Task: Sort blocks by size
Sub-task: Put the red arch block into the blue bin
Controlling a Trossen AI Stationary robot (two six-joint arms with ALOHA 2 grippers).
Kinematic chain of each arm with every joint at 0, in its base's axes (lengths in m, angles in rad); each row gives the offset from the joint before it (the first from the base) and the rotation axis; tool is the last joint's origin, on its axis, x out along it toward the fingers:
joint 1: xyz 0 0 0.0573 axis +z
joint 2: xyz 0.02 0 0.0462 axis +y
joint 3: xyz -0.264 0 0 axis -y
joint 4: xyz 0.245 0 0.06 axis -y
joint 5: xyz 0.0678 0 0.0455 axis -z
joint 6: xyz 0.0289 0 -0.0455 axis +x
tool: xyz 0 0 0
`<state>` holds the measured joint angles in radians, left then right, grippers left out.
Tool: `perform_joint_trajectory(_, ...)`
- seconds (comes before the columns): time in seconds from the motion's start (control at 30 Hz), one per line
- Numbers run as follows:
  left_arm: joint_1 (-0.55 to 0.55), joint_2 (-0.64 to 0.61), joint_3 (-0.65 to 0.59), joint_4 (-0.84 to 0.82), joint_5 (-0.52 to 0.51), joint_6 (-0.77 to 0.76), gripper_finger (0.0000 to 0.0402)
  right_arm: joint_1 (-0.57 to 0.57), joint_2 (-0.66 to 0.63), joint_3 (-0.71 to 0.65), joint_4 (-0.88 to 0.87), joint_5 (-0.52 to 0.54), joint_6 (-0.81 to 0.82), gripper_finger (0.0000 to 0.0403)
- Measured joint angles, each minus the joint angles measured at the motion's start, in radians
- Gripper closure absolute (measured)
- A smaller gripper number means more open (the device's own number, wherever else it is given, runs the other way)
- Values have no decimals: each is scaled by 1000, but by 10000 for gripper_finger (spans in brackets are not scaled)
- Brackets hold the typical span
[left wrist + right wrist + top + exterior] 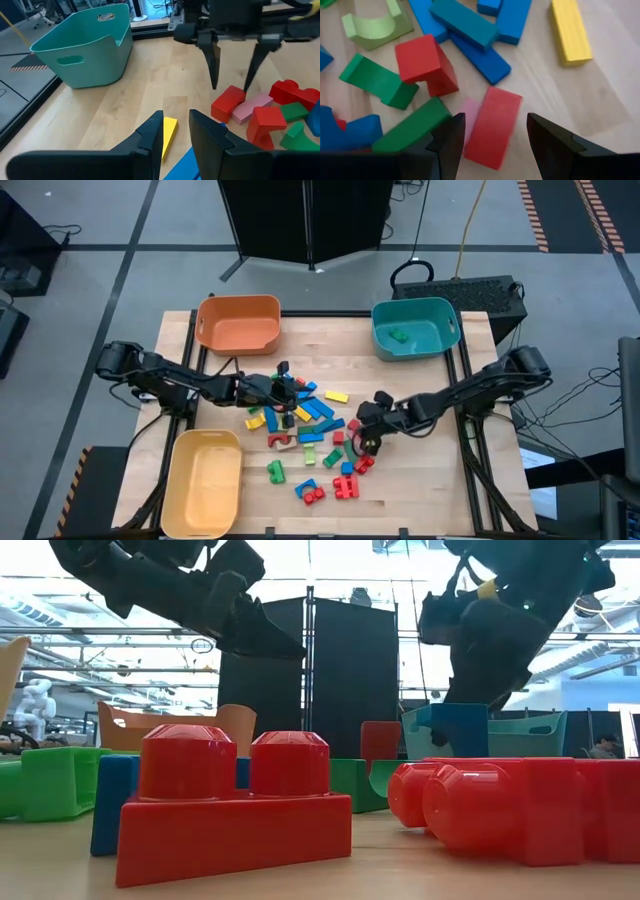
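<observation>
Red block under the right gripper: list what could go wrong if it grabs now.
1. The right gripper hangs open over the flat red block, but a pink block lies against its side; a finger may land on it or drag it along.
2. A green bar sits close by one finger and could get nudged.
3. The left gripper works near the same pile, so the arms might crowd each other.

Even overhead light on my high view, soft shadows under both arms. Low view is backlit by bright ceiling and windows, arms go near-silhouette, glare on the glossy red studded plastic brick (235,805). Right wrist view shows motion blur on the red flat wooden block (492,127).
</observation>
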<state>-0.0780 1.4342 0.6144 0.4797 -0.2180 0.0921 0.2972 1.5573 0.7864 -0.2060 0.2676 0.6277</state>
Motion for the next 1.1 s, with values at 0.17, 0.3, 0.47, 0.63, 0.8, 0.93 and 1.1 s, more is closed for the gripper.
perform_joint_trajectory(0.17,0,0,0,0,0,0,308,12,37,0,21,23,4,204)
perform_joint_trajectory(0.3,0,0,0,3,0,1,308,14,67,0,17,73,29,204)
perform_joint_trajectory(0.47,0,0,0,4,0,0,308,14,112,0,20,98,65,204)
perform_joint_trajectory(0.63,0,0,0,2,0,0,308,14,141,0,23,100,68,204)
perform_joint_trajectory(0.8,0,0,0,2,0,-1,308,14,141,0,22,127,69,220)
perform_joint_trajectory(0.93,0,0,0,2,0,-4,308,14,141,0,23,126,93,266)
perform_joint_trajectory(1.1,0,0,0,1,0,-4,308,29,139,0,23,126,109,287)
